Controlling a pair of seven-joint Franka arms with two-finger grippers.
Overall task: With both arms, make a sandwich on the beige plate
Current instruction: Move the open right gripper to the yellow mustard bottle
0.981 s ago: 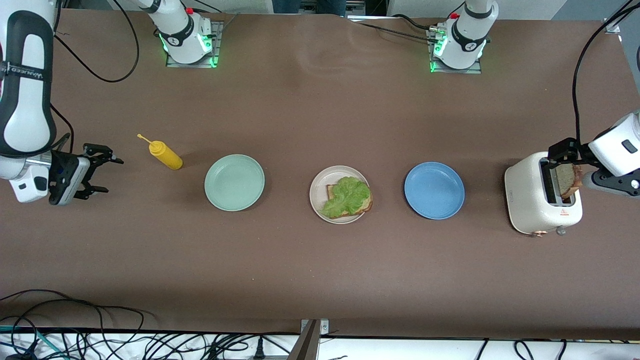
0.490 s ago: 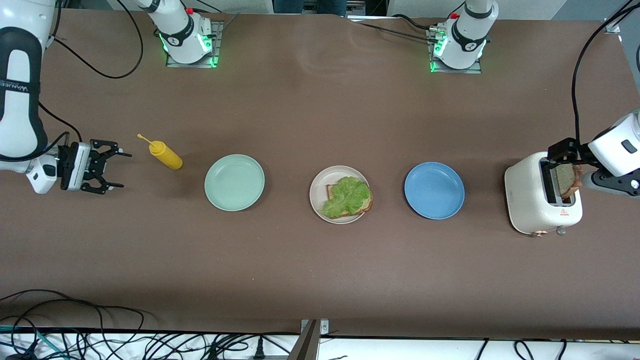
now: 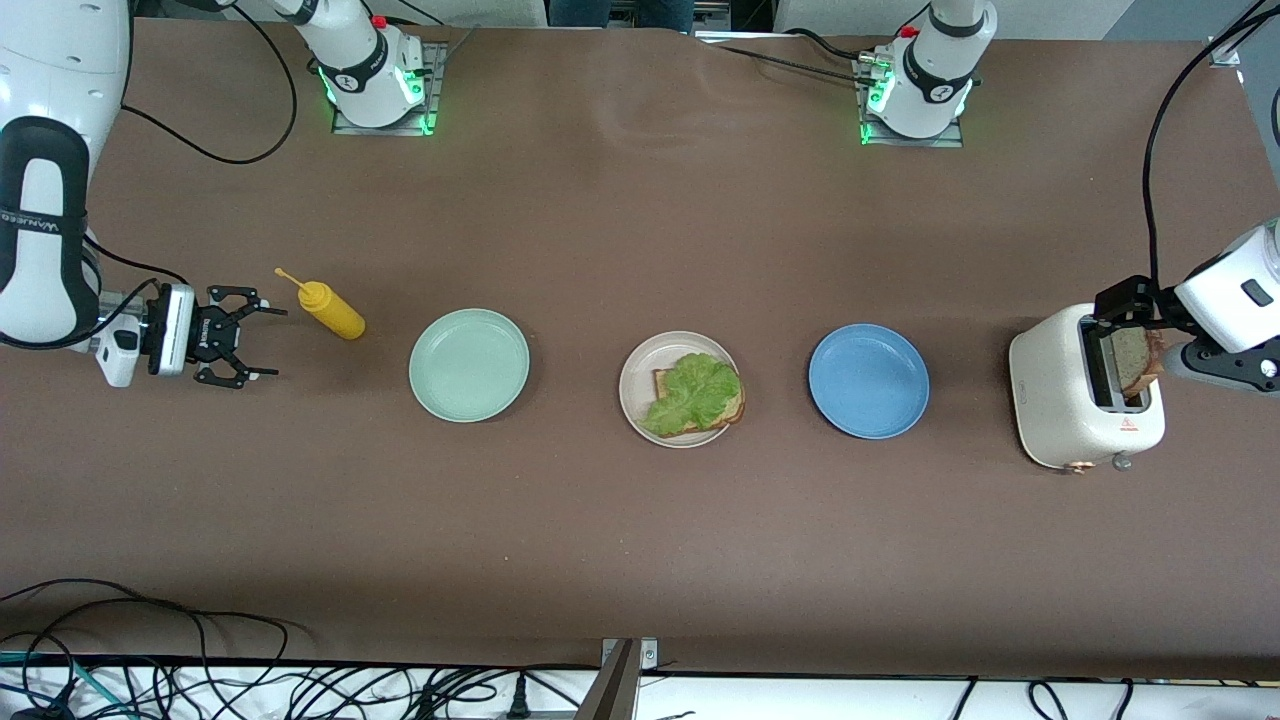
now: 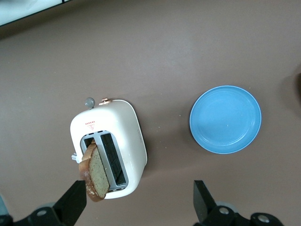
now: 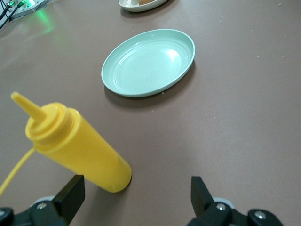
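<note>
Green lettuce (image 3: 693,392) already tops bread on the beige plate (image 3: 634,385), frame centre; top slice (image 3: 1135,361) sits in the toaster (image 3: 1070,410). Left gripper (image 3: 1128,310) and right gripper (image 3: 252,345) gape, empty.

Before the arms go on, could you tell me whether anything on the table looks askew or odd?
One thing stands out. On the beige plate, the lettuce and the slice under it overhang the rim toward the blue plate.
</note>
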